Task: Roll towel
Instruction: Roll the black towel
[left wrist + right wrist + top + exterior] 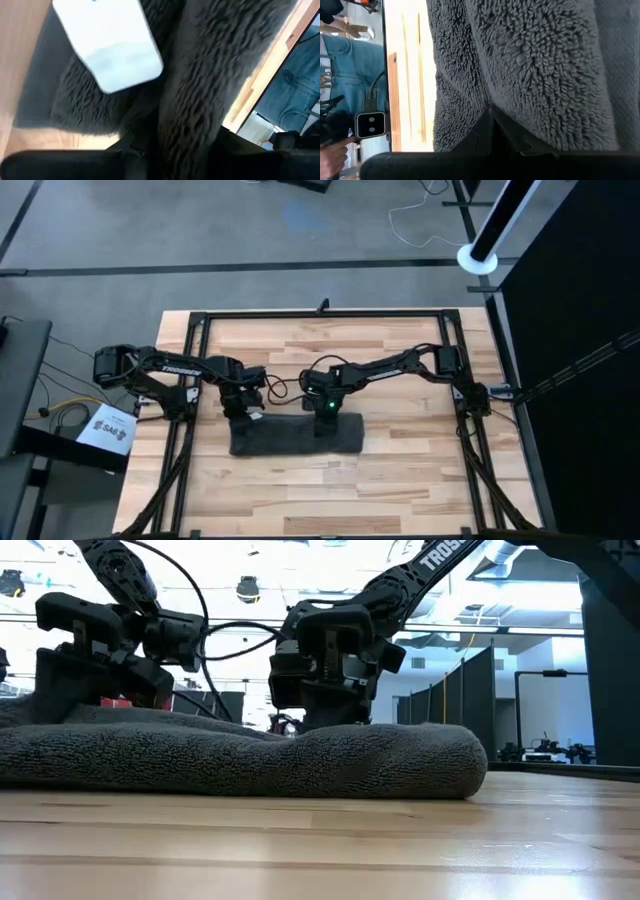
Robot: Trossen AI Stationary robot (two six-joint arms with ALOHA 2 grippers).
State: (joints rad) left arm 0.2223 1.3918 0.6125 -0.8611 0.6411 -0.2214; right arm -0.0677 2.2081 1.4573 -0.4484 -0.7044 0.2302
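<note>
Towel position: towel lies on the wooden tabletop, near its middle, as a long low bundle running left to right; the low view shows it thick and rounded at its right end.
Label: white label shows on the cloth in the left wrist view, close to the left gripper.
Left gripper: left gripper is down on the far edge of the towel at its left end; fingers appear closed on a fold of towel, with cloth bunched between them in its wrist view.
Right gripper: right gripper is down on the far edge of the towel right of its middle; its fingers show shut, tips together against the cloth, in the right wrist view, so it appears clamped on the towel.
Step in hand (judgement): turning the far edge over toward the near side to build the roll.
Technique: move both grippers together and level, so the roll stays even along its length.
Technique: keep the pinch shallow, taking only the outer layer.
Risk: right end lies outside both grippers and may lag or loosen.
Background: person in blue denim stands beyond the tabletop, clear of the arms.
</note>
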